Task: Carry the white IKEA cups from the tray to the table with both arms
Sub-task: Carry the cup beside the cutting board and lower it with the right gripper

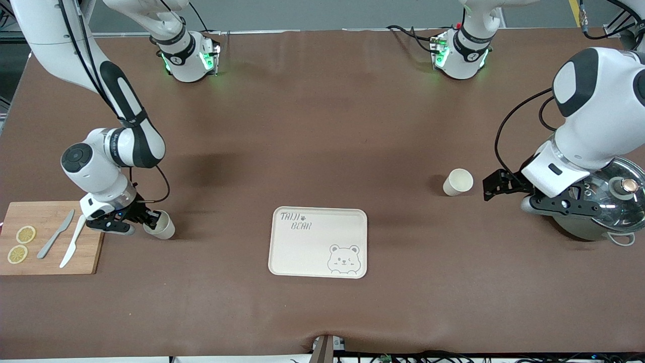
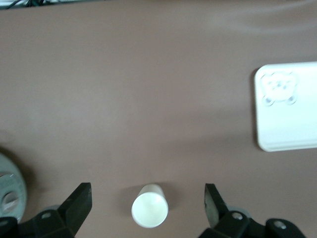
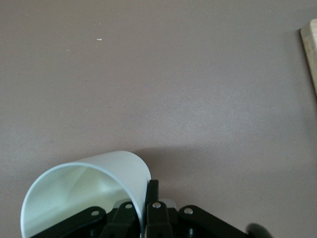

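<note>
One white IKEA cup (image 1: 457, 182) stands upright on the table toward the left arm's end. My left gripper (image 1: 491, 187) is open beside it. In the left wrist view this cup (image 2: 149, 206) sits in line with the gap of the left gripper (image 2: 147, 188), and both fingers (image 2: 79, 201) are apart from it. The other cup (image 1: 162, 225) is tilted, low at the table beside the cutting board. My right gripper (image 1: 150, 219) is shut on its rim. In the right wrist view one finger (image 3: 152, 191) presses the outside of the cup's wall (image 3: 84, 193) and the other is inside.
A cream bear-print tray (image 1: 302, 247) lies mid-table, nearer the front camera than both cups. A wooden cutting board (image 1: 85, 257) with lemon slices (image 1: 25, 234) and two knives (image 1: 56, 233) sits at the right arm's end. A lidded pot (image 1: 609, 201) stands under the left wrist.
</note>
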Motion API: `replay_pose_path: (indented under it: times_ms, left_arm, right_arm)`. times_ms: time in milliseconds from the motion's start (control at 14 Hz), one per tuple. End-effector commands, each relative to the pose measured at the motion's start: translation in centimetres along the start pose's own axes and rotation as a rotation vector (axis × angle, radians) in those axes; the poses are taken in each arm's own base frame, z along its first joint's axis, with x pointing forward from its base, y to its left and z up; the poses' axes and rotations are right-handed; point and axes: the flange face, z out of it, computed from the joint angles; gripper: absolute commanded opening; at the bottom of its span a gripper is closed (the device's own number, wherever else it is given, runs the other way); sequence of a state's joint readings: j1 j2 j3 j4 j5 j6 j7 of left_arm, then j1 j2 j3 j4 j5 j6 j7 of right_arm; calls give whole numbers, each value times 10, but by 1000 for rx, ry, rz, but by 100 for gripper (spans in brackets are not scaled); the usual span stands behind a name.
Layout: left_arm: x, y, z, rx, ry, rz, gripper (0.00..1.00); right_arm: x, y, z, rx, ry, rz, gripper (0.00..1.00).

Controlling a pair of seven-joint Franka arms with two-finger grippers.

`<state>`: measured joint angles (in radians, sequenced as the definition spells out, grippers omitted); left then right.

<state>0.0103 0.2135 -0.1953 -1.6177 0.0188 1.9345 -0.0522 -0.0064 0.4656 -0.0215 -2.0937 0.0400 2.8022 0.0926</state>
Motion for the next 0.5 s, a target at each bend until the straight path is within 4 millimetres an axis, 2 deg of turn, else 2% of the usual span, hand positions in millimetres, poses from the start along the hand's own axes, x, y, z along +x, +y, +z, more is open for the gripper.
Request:
replay_pose_path:
  times_ms: [0, 285, 356, 427]
  left_arm:
    - [-10, -2, -12, 113, -53, 40, 100]
    - [-20, -6, -11, 159, -136, 99, 100]
    - [-22, -13, -18, 162, -133, 99, 100]
    - [-23, -18, -24, 157, -128, 93, 100]
  right_arm:
    - [-1, -2, 9, 12, 23, 24, 0]
    - [-2, -2, 13, 13, 21, 28, 0]
    - [-2, -2, 13, 13, 21, 28, 0]
    - [-2, -2, 13, 13, 21, 28, 8]
